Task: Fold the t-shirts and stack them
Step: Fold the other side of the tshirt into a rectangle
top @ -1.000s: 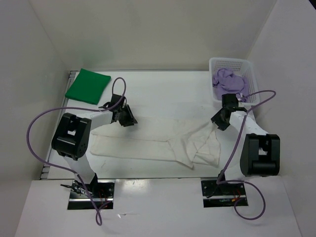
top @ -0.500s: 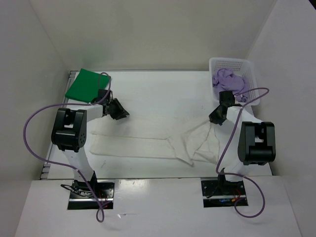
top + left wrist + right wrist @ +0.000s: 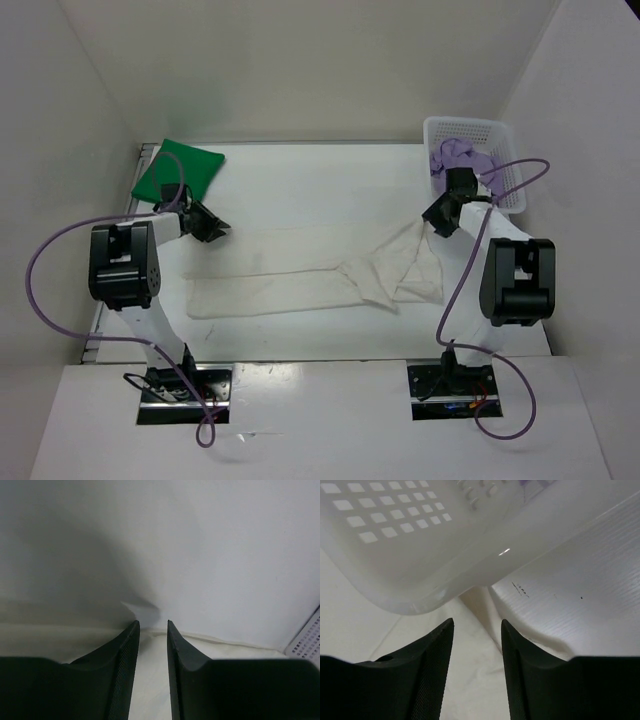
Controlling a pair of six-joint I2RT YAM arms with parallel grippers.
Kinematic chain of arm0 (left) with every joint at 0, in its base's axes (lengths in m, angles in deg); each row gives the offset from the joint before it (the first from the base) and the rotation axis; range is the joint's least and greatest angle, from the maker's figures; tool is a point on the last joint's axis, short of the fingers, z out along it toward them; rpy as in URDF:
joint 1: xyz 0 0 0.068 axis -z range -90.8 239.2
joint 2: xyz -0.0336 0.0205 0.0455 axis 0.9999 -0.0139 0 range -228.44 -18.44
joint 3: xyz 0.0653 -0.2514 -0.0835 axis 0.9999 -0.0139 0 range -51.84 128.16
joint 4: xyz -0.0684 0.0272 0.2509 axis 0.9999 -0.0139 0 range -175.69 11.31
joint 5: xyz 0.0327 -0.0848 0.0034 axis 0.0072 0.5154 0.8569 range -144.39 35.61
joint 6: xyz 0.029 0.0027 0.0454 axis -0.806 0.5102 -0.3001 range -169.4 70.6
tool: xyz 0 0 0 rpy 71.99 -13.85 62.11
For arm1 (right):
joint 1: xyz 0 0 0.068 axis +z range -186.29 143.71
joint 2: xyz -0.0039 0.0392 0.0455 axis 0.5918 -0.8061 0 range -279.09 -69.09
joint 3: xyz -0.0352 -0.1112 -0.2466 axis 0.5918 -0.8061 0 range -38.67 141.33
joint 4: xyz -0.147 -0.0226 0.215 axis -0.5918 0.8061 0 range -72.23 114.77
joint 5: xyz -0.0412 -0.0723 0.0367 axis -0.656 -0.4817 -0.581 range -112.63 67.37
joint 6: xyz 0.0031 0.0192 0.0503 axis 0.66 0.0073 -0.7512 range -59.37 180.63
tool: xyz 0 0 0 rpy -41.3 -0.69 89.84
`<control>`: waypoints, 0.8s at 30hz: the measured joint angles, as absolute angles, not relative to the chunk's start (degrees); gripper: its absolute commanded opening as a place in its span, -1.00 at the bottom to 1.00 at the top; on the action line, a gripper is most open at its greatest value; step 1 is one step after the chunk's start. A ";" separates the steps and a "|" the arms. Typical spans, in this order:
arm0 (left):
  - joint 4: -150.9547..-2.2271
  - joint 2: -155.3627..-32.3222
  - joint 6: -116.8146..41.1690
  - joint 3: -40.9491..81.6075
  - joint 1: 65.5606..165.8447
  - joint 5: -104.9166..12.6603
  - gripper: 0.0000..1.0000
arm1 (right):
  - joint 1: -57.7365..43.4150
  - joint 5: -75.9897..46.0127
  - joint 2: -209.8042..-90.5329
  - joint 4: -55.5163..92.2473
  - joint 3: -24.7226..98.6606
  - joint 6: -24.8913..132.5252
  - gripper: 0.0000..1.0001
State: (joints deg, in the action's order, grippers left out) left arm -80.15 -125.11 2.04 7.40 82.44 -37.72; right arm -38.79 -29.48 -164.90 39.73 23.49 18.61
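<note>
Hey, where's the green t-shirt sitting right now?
In the top view the green t-shirt lies folded at the far left corner of the table, just beyond the left gripper and apart from the white shirt stretched across the middle.

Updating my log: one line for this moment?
left gripper part open, empty | right gripper open | green shirt folded | purple shirt in basket

The overhead camera looks down from high behind the left pincer point(image 3: 210, 228) and the right pincer point(image 3: 440, 222), taking in the whole table point(image 3: 300, 190). Each wrist camera sits just behind its own pincer and looks out past the fingertips. The left one is low over the white shirt point(image 3: 150, 690), and the right one is close up to the basket point(image 3: 395, 555). All three views share the shirt and the basket.
</note>
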 measured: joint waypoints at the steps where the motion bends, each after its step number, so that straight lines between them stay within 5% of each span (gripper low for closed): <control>1: -80.37 -124.48 2.17 6.99 81.54 -37.92 -0.25 | -38.79 -29.24 -164.42 40.05 23.49 18.74 -0.01; 3: -81.61 -122.36 2.34 6.64 81.04 -38.07 -0.22 | -38.42 -28.65 -162.41 41.28 23.49 19.00 -0.05; 7: -82.49 -114.42 1.93 6.40 84.78 -38.38 -0.22 | -34.03 -27.45 -154.12 44.49 23.49 20.29 -0.73; 11: -81.61 -106.60 1.01 5.09 91.01 -38.53 -0.22 | -21.04 -25.59 -149.03 47.59 23.49 21.34 -0.86; 13: -81.57 -104.87 0.11 3.71 93.94 -38.49 -0.22 | -13.46 -24.24 -149.38 49.56 23.46 21.58 -0.76; 18: -83.14 -104.19 0.27 -3.02 102.46 -38.71 -0.22 | -2.05 -22.03 -153.47 54.13 22.22 22.24 -0.06; 24: -84.52 -104.15 0.90 -4.49 114.81 -38.34 -0.22 | -0.82 -23.56 -156.75 57.12 19.99 22.81 0.17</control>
